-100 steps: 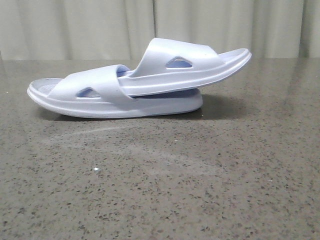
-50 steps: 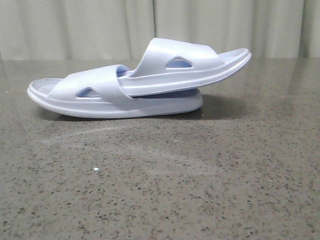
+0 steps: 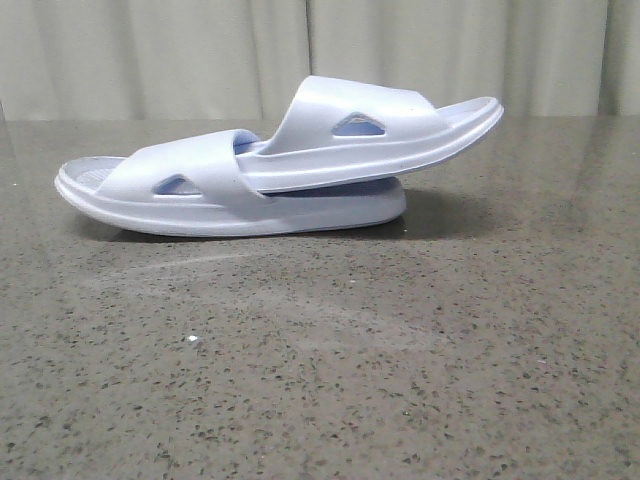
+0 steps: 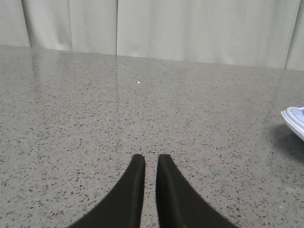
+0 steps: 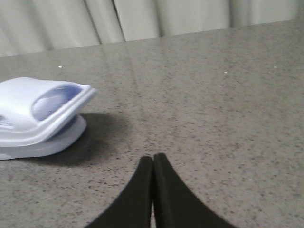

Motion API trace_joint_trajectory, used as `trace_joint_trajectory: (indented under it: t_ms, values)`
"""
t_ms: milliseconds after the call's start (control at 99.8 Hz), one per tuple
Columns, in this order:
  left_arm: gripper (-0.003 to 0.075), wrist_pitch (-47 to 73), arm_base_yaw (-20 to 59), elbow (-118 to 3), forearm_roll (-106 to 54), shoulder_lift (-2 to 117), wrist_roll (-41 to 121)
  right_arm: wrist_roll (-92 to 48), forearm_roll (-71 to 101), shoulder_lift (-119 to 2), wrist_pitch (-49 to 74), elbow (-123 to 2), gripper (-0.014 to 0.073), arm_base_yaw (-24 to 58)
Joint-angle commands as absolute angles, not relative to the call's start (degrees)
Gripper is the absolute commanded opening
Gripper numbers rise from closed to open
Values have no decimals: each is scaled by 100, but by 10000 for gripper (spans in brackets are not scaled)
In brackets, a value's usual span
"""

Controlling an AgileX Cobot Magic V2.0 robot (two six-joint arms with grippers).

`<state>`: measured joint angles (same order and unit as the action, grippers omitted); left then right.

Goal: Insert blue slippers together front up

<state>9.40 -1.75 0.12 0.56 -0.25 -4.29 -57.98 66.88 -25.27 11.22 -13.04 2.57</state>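
Near the counter (image 3: 320,380) far edge, left of centre, the blue slippers (image 3: 280,160) already sit nested, one under the other's strap; little seems left. Left gripper (image 4: 151,161) nearly closed, right gripper (image 5: 153,159) closed, both empty

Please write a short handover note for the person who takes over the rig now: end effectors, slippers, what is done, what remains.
Left end effector: nearly shut, a thin gap, holding nothing, low over bare table.
Right end effector: shut, empty, off to the side of the slippers.
Blue slippers: on the table, one slid under the strap of the other, both straps up, upper one's free end raised.
Done: the nesting appears complete.
Left: probably only to check the fit.
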Motion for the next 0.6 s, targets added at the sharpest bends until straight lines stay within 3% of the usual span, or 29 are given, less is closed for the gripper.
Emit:
trace_joint_trajectory:
  t_ms: [0,90,190,351,591]
  values:
    - [15,520,-185,66,0,-190,-428,-3959,4916,-2542,670,-1436,-79,259]
    - [15,520,-185,66,0,-190,-428,-1642,2437,-2542,633,-1425,-79,259]
    - [15,520,-185,66,0,-190,-428,-433,918,-2529,453,-1316,-79,259]
    - [15,520,-185,66,0,-190,-428,-400,783,-1946,-442,-653,-79,259]
    - [15,520,-185,66,0,-190,-428,-400,517,-509,-470,179,-79,259]
